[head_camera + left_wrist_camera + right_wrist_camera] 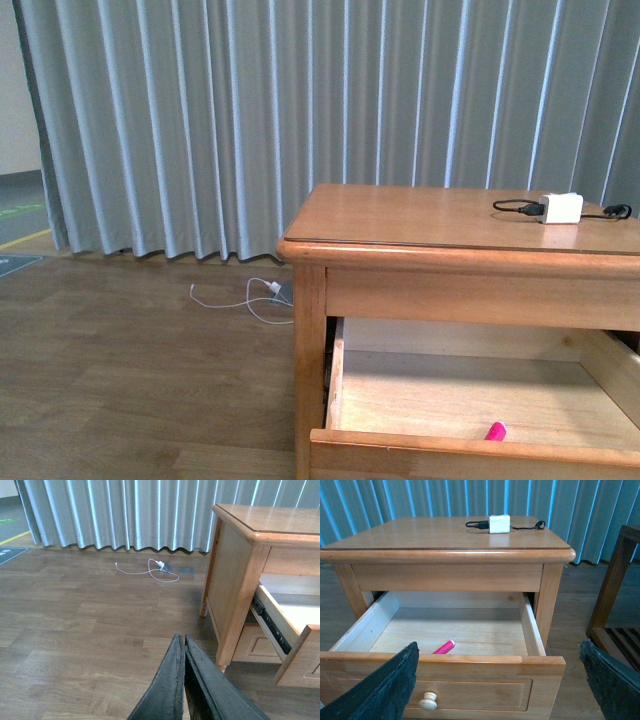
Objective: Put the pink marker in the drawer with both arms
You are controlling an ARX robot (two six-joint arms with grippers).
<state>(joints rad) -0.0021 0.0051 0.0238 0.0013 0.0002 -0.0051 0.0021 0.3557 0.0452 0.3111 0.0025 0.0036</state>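
Note:
The pink marker [444, 647] lies flat on the pale floor of the open top drawer [535, 630], close behind the drawer front; its tip shows over the front in the front view [495, 431]. The drawer [470, 448] is pulled well out of the honey-coloured cabinet [310, 330]. My right gripper [500, 667] is open and empty, its fingers wide apart in front of the drawer front, near the round pale knob [428, 701]. My left gripper [184, 641] is shut and empty, over the wood floor to the left of the cabinet [235, 580].
A white charger block [562, 208] with a black cable lies on the cabinet top. A white cable [150, 571] lies on the floor by the grey curtains [250, 110]. A second wooden piece of furniture [615, 585] stands to the cabinet's right.

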